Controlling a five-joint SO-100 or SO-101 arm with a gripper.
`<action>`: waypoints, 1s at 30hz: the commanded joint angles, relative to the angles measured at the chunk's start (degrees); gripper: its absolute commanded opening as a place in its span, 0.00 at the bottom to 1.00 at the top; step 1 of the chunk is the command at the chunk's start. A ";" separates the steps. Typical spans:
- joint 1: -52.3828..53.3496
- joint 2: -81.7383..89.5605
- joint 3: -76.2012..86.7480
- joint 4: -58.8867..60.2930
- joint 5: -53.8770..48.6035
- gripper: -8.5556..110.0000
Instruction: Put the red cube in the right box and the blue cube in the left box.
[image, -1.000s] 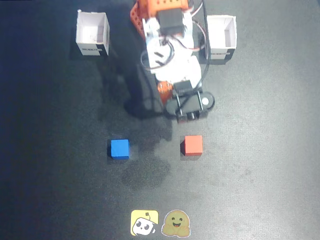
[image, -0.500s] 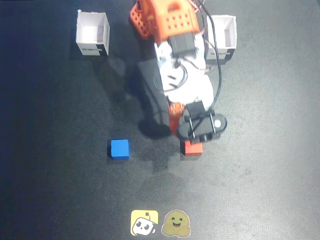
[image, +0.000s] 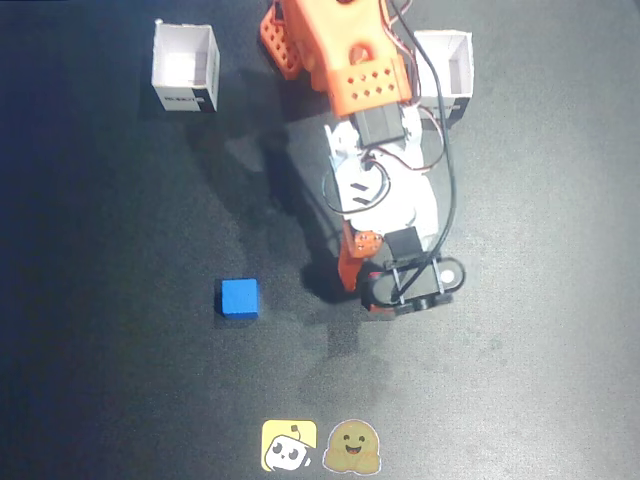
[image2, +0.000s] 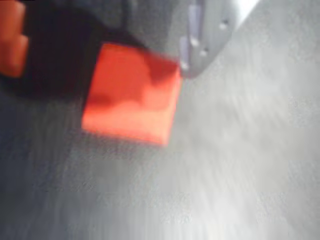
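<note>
In the wrist view the red cube (image2: 131, 95) sits between my gripper's (image2: 100, 67) white finger (image2: 205, 40) and orange finger (image2: 12, 42); the floor is streaked with blur while the cube is not. In the fixed view the gripper (image: 360, 275) points down at the dark table right of centre, and the cube is mostly hidden under it. The blue cube (image: 240, 298) lies on the table left of the gripper, apart from it. One white open-top box (image: 160, 60) stands at the top left. The other (image: 460, 75) stands at the top right, partly behind the arm.
The orange arm (image: 350, 60) reaches down from the top centre with black cables looping on its right. Two cartoon stickers (image: 289, 445) lie at the bottom edge. The table is a dark mat.
</note>
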 joint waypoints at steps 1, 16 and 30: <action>-0.79 0.00 -3.52 -1.14 0.44 0.29; -1.49 -7.29 -6.06 -2.90 2.20 0.28; -1.49 -14.85 -9.67 -2.81 4.04 0.28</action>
